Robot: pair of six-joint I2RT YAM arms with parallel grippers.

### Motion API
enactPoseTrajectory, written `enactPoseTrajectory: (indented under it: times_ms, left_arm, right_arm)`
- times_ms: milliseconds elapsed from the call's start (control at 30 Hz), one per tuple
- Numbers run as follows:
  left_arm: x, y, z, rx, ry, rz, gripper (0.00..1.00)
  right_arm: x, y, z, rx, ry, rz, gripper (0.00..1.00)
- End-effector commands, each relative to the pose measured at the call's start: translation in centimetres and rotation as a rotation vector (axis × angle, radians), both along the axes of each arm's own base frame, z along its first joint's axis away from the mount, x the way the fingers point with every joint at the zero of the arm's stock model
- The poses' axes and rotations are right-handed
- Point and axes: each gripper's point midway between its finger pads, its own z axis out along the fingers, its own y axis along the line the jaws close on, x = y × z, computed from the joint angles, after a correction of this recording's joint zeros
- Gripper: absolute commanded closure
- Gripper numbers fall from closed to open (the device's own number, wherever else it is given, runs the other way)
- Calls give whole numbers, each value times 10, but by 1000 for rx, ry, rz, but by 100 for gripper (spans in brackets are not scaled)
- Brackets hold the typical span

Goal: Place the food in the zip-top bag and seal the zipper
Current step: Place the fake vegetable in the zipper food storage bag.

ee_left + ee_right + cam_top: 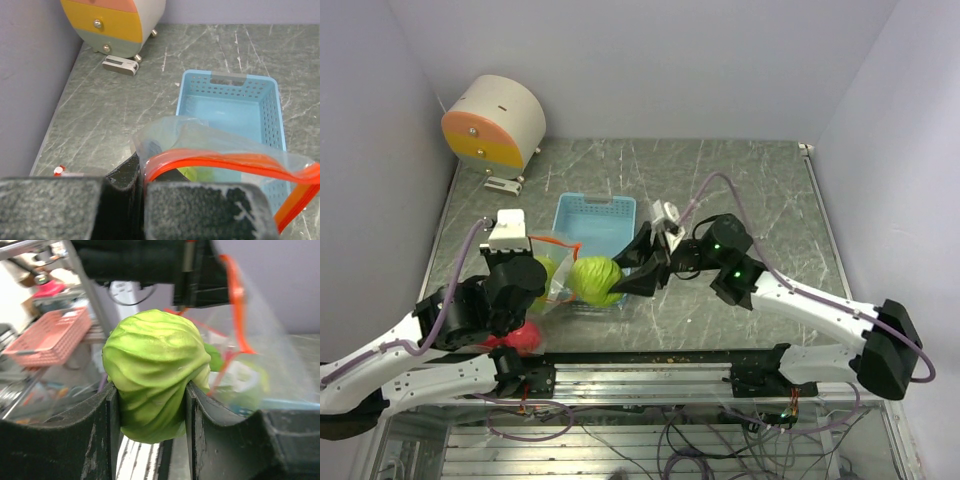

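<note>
My left gripper [139, 181] is shut on the rim of the clear zip-top bag [200, 137], holding its orange zipper [225, 162] mouth open above the table. A green piece of food [197, 174] shows inside the bag. My right gripper [152, 410] is shut on a ribbed green cabbage [155, 365], held just in front of the bag's mouth [235, 295]. From above, the cabbage [595, 280] hangs between the bag [560, 262] and the right gripper [625, 268]. A red apple [523, 338] lies by the left arm.
A light blue tray [595, 212] stands right behind the bag. A round drawer unit [495, 122] with orange and yellow fronts sits at the back left corner. The table's near edge is a metal rail [650, 375].
</note>
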Motion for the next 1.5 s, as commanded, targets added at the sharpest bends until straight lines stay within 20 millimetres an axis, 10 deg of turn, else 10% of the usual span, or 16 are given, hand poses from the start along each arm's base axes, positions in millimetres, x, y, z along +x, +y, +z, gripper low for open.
enactPoseTrajectory:
  times_ms: [0,167,867,1067,1467]
  left_arm:
    - [4,-18,3,-40,-1,-49,93]
    - [5,-32,-1,-52,21,-98,93]
    - [-9,-48,8,-206,19,-268,93]
    - [-9,-63,6,-219,30,-322,93]
    - [-4,-87,3,-220,38,-370,93]
  right_arm:
    - [-56,3,3,51,-55,281,74]
    - [-61,19,9,110,-51,269,72]
    - [86,77,-69,-141,77,-453,76]
    - [115,73,-53,-88,116,-622,76]
    - [106,123,-58,-165,68,-732,51]
